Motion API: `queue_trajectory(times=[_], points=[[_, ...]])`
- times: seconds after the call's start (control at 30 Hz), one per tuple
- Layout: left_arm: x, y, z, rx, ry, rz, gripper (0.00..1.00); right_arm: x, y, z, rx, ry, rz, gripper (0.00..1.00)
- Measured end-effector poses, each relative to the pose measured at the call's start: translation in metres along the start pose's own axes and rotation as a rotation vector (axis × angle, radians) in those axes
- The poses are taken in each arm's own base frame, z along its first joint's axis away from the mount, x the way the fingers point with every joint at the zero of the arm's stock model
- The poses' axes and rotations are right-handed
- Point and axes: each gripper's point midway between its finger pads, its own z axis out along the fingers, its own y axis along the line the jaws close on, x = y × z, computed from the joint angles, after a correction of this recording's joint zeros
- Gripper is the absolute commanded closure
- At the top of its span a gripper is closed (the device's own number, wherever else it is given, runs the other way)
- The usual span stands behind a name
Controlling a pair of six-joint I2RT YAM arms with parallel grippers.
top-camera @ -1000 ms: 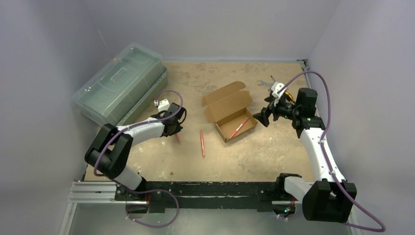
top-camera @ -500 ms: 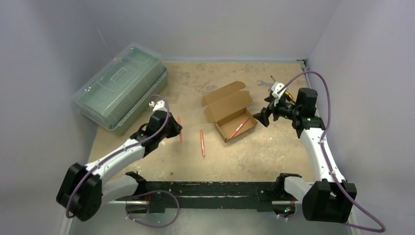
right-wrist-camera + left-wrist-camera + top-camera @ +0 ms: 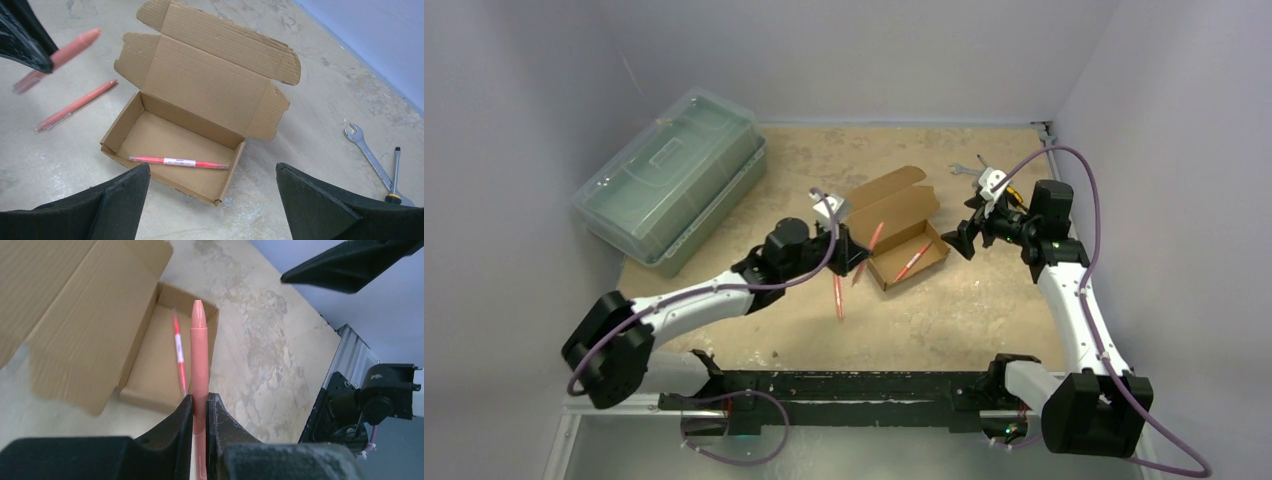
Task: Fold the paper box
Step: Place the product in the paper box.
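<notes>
the paper box is sitting in the middle of the table, its lid lying open toward eleven o'clock and a first pen lying in its tray. from the box, a second pen is lying at eight o'clock, the left gripper is holding a third pen just beside the nine o'clock edge, and the right gripper is hovering at three o'clock. the case is sitting at ten o'clock, the wrench at one o'clock.

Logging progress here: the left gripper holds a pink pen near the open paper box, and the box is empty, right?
Not empty: the right wrist view shows a red pen inside the paper box. The rest is right.
</notes>
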Motion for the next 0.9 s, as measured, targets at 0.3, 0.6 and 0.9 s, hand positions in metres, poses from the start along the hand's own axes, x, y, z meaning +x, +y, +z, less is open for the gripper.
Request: queue_trajectory(times=[0.3, 0.6, 0.9], points=[[0.003, -0.018, 0.078, 0.037, 0.063, 0.136, 1.0, 0.0, 0.0, 0.0, -0.001, 0.001, -0.004, 0.01], [0.023, -0.009, 0.129, -0.004, 0.148, 0.227, 0.92, 0.0, 0.0, 0.0, -0.001, 0.002, -0.008, 0.01], [0.056, 0.012, 0.15, -0.086, 0.262, 0.331, 0.59, 0.0, 0.0, 0.0, -0.001, 0.001, -0.013, 0.01]])
